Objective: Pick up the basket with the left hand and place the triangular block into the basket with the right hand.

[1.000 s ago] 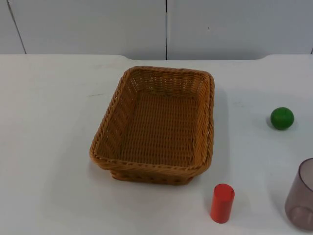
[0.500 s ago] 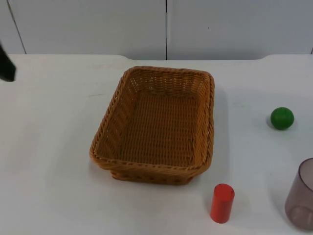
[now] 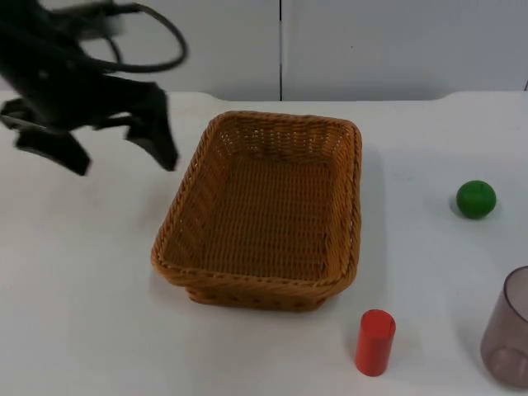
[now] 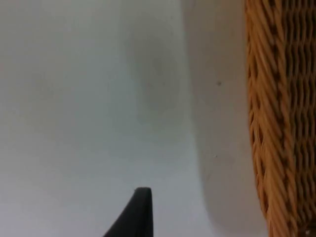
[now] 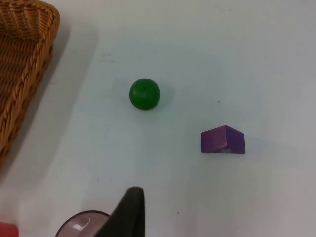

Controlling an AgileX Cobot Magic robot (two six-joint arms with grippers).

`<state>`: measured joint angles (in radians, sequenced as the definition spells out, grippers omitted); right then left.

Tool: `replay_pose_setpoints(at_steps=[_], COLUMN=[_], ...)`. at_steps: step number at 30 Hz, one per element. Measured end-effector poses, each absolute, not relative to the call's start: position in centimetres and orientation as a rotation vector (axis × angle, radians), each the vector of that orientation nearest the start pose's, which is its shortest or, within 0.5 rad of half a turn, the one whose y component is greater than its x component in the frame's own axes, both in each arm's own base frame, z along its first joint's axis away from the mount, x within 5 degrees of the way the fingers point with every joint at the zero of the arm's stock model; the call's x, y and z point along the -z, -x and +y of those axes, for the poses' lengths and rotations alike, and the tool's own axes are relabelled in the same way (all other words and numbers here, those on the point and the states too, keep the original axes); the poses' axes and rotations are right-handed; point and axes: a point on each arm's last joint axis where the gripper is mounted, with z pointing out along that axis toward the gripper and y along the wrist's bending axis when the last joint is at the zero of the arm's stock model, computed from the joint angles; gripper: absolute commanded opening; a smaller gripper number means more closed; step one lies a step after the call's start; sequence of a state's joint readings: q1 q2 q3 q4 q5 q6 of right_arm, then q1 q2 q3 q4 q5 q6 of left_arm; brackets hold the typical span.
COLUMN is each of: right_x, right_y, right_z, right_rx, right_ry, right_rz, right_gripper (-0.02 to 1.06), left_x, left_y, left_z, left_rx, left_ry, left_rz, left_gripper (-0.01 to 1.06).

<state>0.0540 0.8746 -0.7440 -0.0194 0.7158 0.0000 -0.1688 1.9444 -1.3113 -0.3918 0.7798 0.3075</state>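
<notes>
The woven brown basket (image 3: 356, 198) lies empty in the middle of the table. Just left of its far left corner hangs my left gripper (image 3: 111, 155), open wide with nothing between its fingers. The left wrist view has the basket's outer wall (image 4: 276, 123) beside bare table. A purple triangular block (image 5: 222, 139) lies on the white table in the right wrist view, to the right of the green ball. My right gripper (image 5: 129, 212) waits above the table to the right of the basket (image 5: 22, 44), short of the block.
A green ball (image 3: 476, 199) (image 5: 144, 93) rests right of the basket. A red cylinder (image 3: 375, 341) stands near the front edge, and a translucent cup (image 3: 511, 330) (image 5: 81, 224) sits at the front right.
My left arm has swung in from the upper left edge and now hangs beside the basket's left side. The basket, ball, cylinder and cup have not moved.
</notes>
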Motion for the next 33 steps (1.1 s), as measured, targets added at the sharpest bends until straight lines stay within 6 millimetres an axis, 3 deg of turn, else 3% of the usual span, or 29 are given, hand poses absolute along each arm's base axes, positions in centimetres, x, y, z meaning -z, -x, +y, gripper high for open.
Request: replay_pose_setpoints(at_steps=[8,16,18,21,22,24,25,28,33], right_x=[-31.3,-31.3,-31.3,-31.3,-31.3,-31.3,-31.3,-31.3,-31.3], right_y=[-16.6,-16.6,-16.6,-16.6,-16.6,-16.6,-16.6,-16.6,-16.6], right_z=[0.8,0.8,0.8,0.8,0.8,0.8,0.8,0.8,0.8], right_rx=[-0.005,-0.005,-0.005,-0.005,-0.005,-0.005,-0.005,-0.005,-0.005], right_ry=[0.074,0.073,0.073,0.073,0.073,0.073,0.073,0.073,0.073], right_rz=[2.329,2.327,2.322,2.320,2.320,2.320,2.320,2.320,2.320], right_gripper=[1.05,1.05,1.05,1.05,1.05,1.05,1.05,1.05,1.05], left_x=[-13.8,-10.8,-10.3,-9.9,-9.8,-9.7,-9.7,-9.7,-9.8], left_y=[-40.6,-41.2,-41.2,-41.2,-41.2,-41.2,-41.2,-41.3,-41.4], left_z=[-12.9,-14.2,-14.6,-14.6,-14.7,-14.7,-14.7,-14.7,-14.8], left_rx=[0.444,0.430,0.428,0.425,0.425,0.423,0.422,0.421,0.449], left_ry=[-0.416,-0.429,-0.432,-0.432,-0.434,-0.432,-0.431,-0.426,-0.342], left_rz=[2.872,2.881,2.880,2.883,2.883,2.881,2.879,2.876,2.884], left_gripper=[1.05,0.99,0.88,0.60,0.60,0.36,0.33,0.02,0.00])
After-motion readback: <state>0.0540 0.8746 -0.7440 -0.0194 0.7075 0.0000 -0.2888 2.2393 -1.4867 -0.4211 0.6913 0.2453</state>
